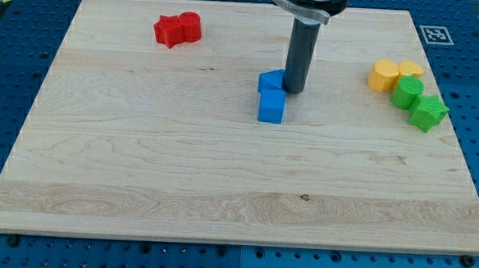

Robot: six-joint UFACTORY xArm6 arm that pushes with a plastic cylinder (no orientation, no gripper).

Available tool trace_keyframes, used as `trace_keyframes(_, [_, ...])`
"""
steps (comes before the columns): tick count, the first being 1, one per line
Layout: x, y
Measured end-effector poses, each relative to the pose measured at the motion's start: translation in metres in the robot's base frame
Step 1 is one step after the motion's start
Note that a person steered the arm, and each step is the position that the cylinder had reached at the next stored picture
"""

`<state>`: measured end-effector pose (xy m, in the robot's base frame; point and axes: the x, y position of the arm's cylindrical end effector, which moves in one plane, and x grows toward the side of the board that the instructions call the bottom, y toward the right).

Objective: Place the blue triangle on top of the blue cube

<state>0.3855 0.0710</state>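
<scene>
The blue cube (271, 106) sits near the board's middle. The blue triangle (270, 81) lies directly above it in the view and touches its upper edge. My tip (294, 90) is down on the board just right of the blue triangle, close against its right side. The dark rod rises from there to the view's top edge.
Two red blocks (178, 28) lie together at the upper left. At the right edge, two yellow blocks (393, 75) touch two green blocks (418, 102). The wooden board (139, 170) ends near the view's bottom; a fiducial tag (435, 34) sits at its upper right corner.
</scene>
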Motion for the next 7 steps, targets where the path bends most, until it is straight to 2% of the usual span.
trace_keyframes(1, [-0.028, 0.000])
trace_keyframes(3, [-0.030, -0.019])
trace_keyframes(7, [-0.017, -0.021])
